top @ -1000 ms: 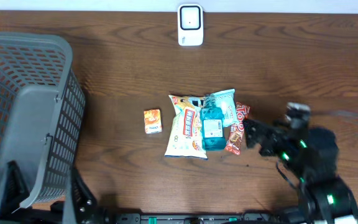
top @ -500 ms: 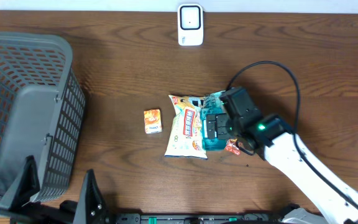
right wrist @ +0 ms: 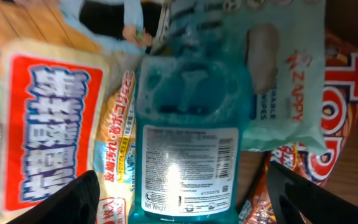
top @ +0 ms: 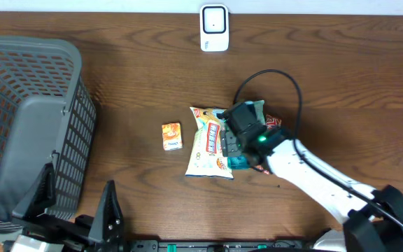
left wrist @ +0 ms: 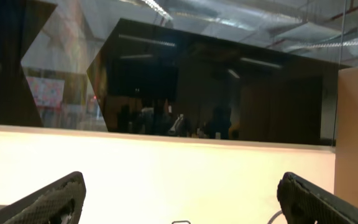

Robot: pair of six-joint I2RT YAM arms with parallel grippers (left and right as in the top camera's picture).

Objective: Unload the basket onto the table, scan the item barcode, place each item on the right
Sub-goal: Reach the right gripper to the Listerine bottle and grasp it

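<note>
A teal bottle [right wrist: 188, 118] lies flat, white label up, on a heap of snack packets near the middle of the table [top: 117, 84], a little toward its right edge. The right gripper [right wrist: 182, 193] hovers over it with jaws wide, one finger on each side and neither touching. The left gripper [left wrist: 180, 183] is open and empty. The bottle looks like rigid, smooth plastic, probably weighty with liquid and slippery. It rests on soft bags and may rock. The flat flanks at label height look like the best place to pinch.

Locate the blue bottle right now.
Overhead, right of centre: the blue bottle lies between the snack bag and the wipes pack, directly beneath the right end effector.
</note>
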